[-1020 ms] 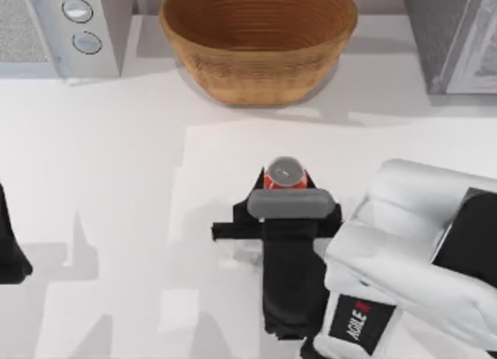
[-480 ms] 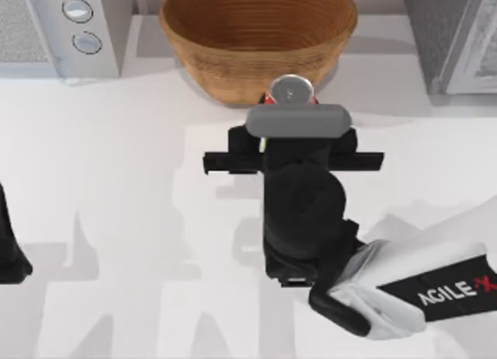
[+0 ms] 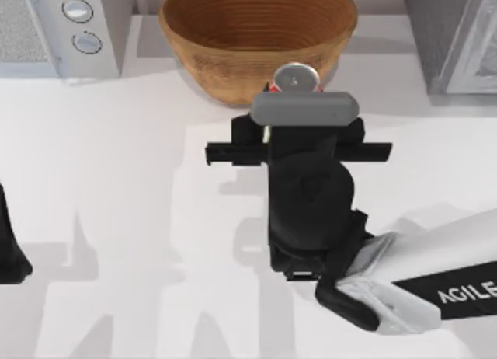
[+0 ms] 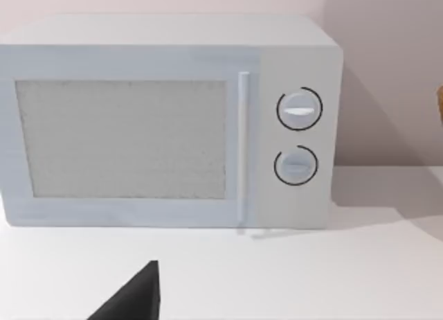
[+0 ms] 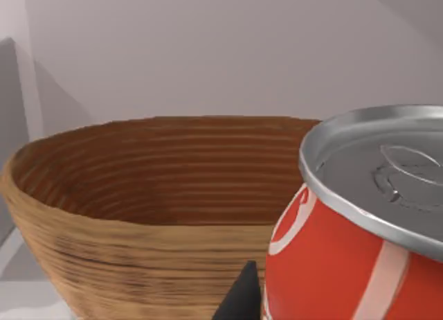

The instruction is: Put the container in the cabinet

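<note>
Can [image 3: 295, 78] first, silver top up, red side with white markings filling the near part of the right wrist view [image 5: 360, 223], gripped upright by the right gripper [image 3: 299, 102] with its jaws wide apart around it. It sits at the near rim of the basket [image 3: 225, 64], in the table's [image 3: 116, 180] middle toward the back. Left gripper [image 3: 12, 250] waits at the table's left edge; whether its jaws are open, I can't tell. Farther back, the microwave [image 4: 173, 119] stands at the left rear corner. The cabinet [image 3: 454, 40] stands at the right rear.
</note>
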